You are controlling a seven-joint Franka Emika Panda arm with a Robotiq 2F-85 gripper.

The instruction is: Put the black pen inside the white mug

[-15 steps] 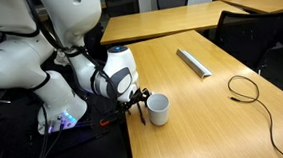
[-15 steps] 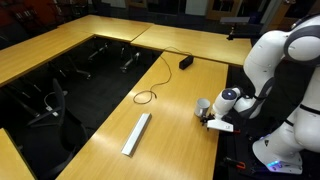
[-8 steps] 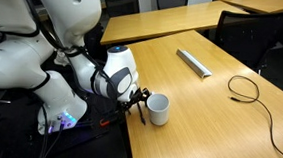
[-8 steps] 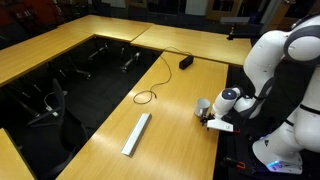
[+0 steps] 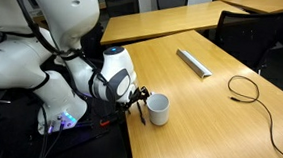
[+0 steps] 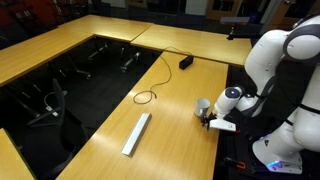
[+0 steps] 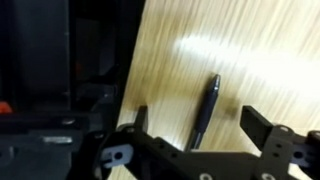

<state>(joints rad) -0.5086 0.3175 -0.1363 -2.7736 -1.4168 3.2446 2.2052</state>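
- My hand (image 7: 196, 118) is spread wide and holds nothing. In the wrist view its fingers (image 7: 262, 125) stand on either side of the black pen (image 7: 206, 108), and as far as I can tell neither touches it.
- The black pen lies flat on the wooden tabletop (image 7: 260, 45), close to the tabletop's edge. It sits between my fingers, a little nearer one than the other, and slants slightly.
- The white mug (image 5: 157, 108) stands upright with its mouth up, just beside my hand (image 5: 136, 105) in both exterior views (image 6: 203, 106). No pen sticks out of it.
- In the exterior views my hand sits low at the tabletop next to the mug. The pen can be made out in the first of them, sticking out from under my hand.
- Of the task, I judge only the approach to be done: I am lined up over the pen. It is not yet gripped or lifted, and it is not in the mug.
- What is left is to close on the pen, raise it off the tabletop, bring it over the mug's mouth and let it go inside. The mug is so near that the carry should be short.
- The flat grey bar (image 5: 193, 62) and the looped black cable (image 5: 243, 88) lie well apart from me, farther along the tabletop, and are not in the way.
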